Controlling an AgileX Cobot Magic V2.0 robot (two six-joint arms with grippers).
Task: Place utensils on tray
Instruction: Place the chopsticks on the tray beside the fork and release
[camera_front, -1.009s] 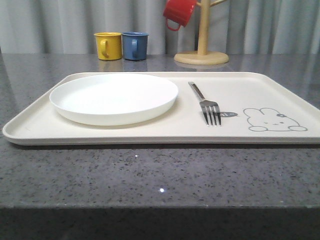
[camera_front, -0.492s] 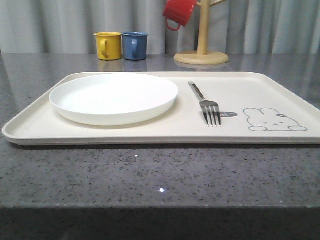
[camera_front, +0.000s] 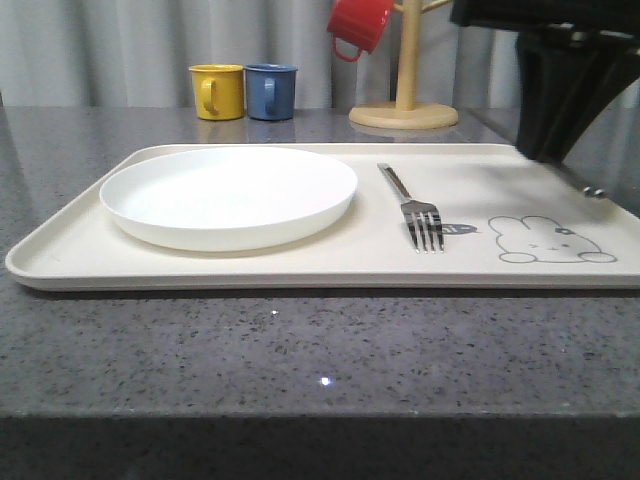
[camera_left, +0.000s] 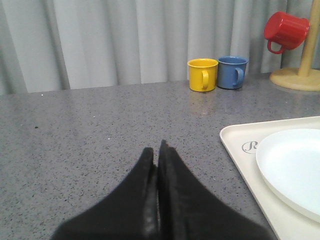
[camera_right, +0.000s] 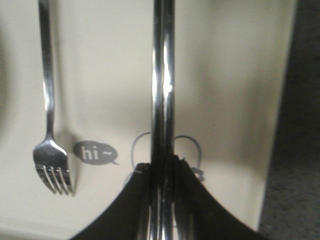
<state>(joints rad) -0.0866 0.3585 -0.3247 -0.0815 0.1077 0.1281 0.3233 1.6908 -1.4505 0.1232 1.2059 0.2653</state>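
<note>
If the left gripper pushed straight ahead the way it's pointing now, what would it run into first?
Probably nothing close: the left gripper, jaws shut, points across bare grey countertop toward the curtain. The yellow mug and the tray sit off to one side of that line, though depth is hard to judge.

- Illumination: even, diffuse and fairly bright; shadows are soft.
- Front view: sharp focus. Small specular points glint on the speckled surface (camera_front: 320, 340). The plate (camera_front: 228, 195) is near overexposed, with little detail inside it.
- Right wrist view: dimmer and blurred. The chopsticks (camera_right: 163, 100) are out of focus, with a bright glare streak along them. The fork (camera_right: 50, 125) casts a soft shadow on the tray (camera_right: 240, 75).
- Left wrist view: clear; the end effector (camera_left: 156, 200) is a dark mass with little detail.
</note>
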